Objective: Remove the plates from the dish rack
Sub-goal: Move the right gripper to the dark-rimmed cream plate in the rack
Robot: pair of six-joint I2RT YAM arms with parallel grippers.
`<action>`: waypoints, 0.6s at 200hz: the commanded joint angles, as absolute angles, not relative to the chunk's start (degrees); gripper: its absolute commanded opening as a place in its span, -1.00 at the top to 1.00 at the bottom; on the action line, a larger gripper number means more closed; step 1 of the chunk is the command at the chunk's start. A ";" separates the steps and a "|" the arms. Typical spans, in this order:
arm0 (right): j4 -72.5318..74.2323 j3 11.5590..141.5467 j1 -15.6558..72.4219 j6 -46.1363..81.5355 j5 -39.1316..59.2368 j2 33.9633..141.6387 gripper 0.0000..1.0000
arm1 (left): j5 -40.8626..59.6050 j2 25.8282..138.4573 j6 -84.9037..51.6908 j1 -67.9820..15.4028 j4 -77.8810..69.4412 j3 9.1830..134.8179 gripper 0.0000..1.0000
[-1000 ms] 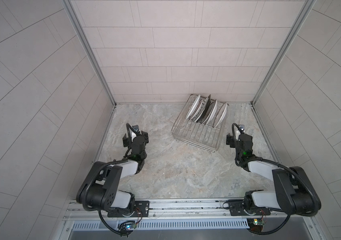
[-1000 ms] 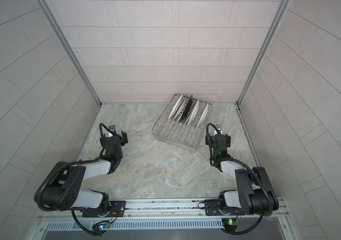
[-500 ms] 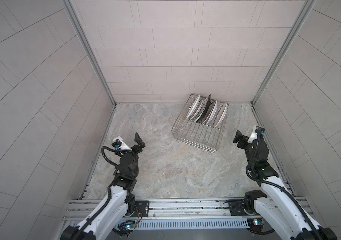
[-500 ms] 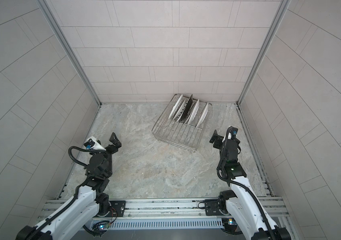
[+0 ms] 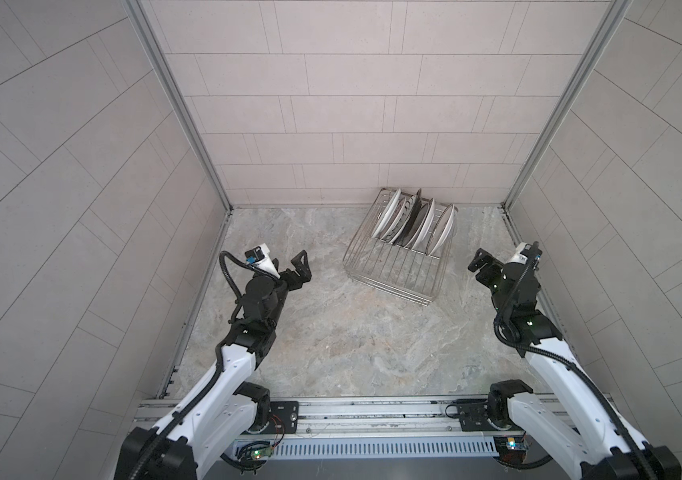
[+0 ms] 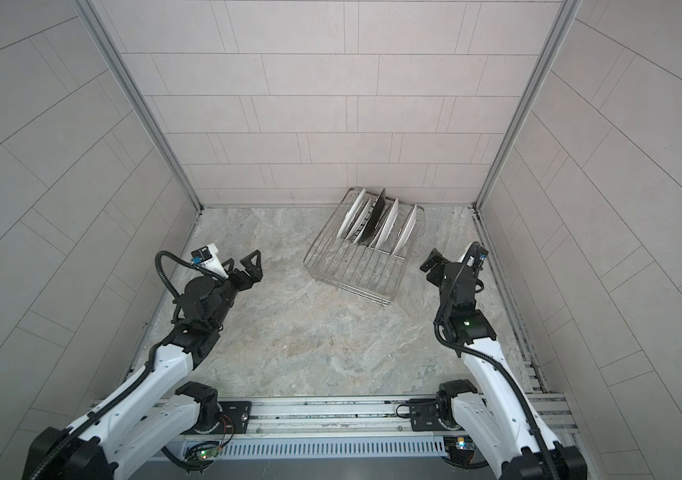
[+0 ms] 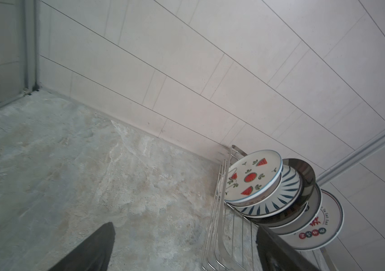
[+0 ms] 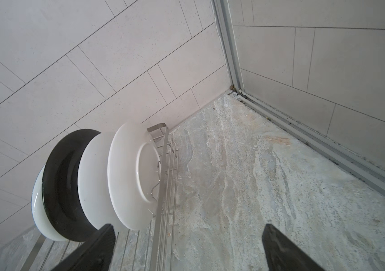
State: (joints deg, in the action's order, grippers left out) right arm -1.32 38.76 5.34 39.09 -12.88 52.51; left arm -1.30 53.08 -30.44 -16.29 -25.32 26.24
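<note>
Five plates (image 5: 412, 222) stand on edge in a leaning row at the twelve o'clock end of the dish rack (image 5: 393, 270), seen in both top views (image 6: 379, 226). The left wrist view shows their faces: a watermelon plate (image 7: 250, 178) in front, then a blue-striped plate (image 7: 280, 199), a dark plate (image 7: 304, 173), a grey-rimmed plate (image 7: 313, 206) and a plate with red characters (image 7: 320, 225). The right wrist view shows plain white backs and the dark one (image 8: 62, 183).

The wire rack (image 6: 356, 270) sits on the marble surface (image 5: 352, 332) at about one o'clock from its middle, its far end close to the tiled back wall (image 5: 352, 124); its six o'clock half holds nothing.

At the rack's nine o'clock, well apart from it, the left gripper (image 5: 287, 266) hangs with jaws spread wide and nothing between them (image 7: 184, 248). At three o'clock, near the rack but not touching it, the right gripper (image 5: 493, 266) is likewise wide and empty (image 8: 186, 237).
</note>
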 commanded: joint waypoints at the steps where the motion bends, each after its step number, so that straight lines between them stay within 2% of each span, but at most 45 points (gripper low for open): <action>1: -8.96 49.23 6.50 38.86 -12.82 59.91 -0.99 | 6.57 56.97 -30.15 -17.20 -27.58 31.24 -1.00; 19: -15.58 59.19 9.69 35.31 -14.72 67.63 -0.99 | 8.06 60.36 -29.22 -17.99 -27.36 34.37 -1.00; 59: -28.11 80.43 20.36 30.63 -26.53 83.97 -0.93 | 6.99 64.07 -26.56 -19.74 -27.41 37.21 -1.00; 120: -39.91 106.41 27.94 27.80 -33.45 104.07 -0.47 | 6.60 69.78 -25.47 -22.91 -27.75 39.20 -1.00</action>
